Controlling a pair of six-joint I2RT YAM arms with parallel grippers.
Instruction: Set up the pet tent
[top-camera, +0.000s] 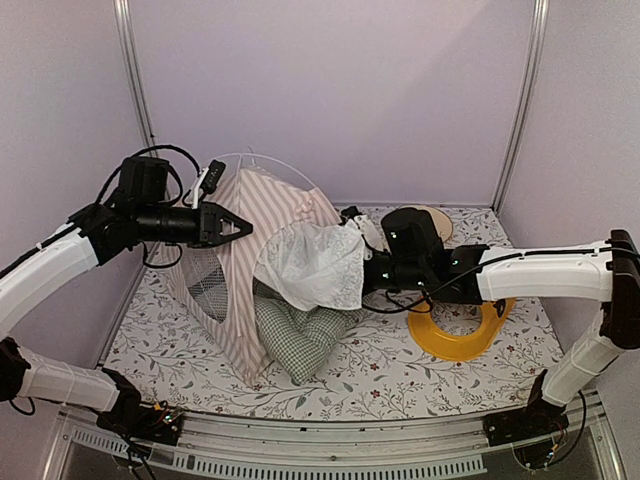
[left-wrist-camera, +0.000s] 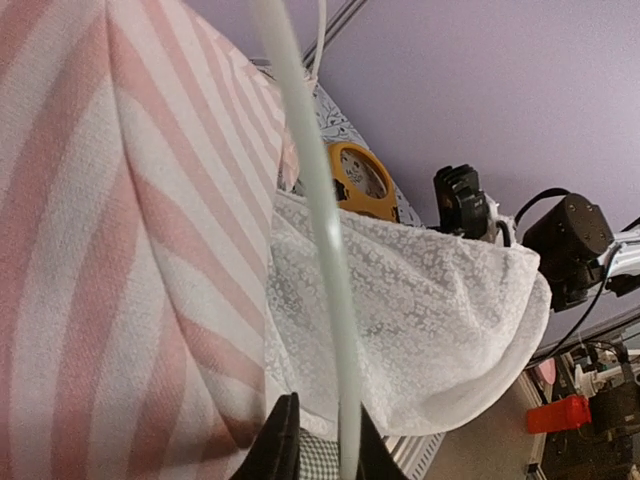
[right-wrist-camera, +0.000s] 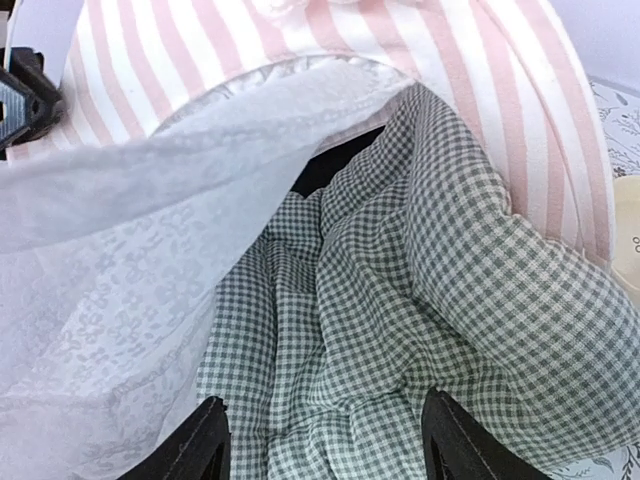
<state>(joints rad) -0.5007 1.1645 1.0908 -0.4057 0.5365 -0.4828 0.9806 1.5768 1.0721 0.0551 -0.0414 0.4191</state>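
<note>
Pink-striped fabric of the pet tent (top-camera: 262, 215) stands half raised on the surface (top-camera: 400, 375), left of centre. Its thin pole (left-wrist-camera: 318, 200) seems pinched in the left tool (left-wrist-camera: 325, 425), likely to steady the frame. The right tool (right-wrist-camera: 322, 440) hangs spread before the cushion (right-wrist-camera: 420, 300) spilling from the doorway.

The pink-and-white striped pet tent (top-camera: 268, 208) stands half-raised, white sheer flap (top-camera: 315, 265) draped over its opening.

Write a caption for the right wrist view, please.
Open right gripper facing the checked cushion in the striped tent, under its sheer flap.
</note>
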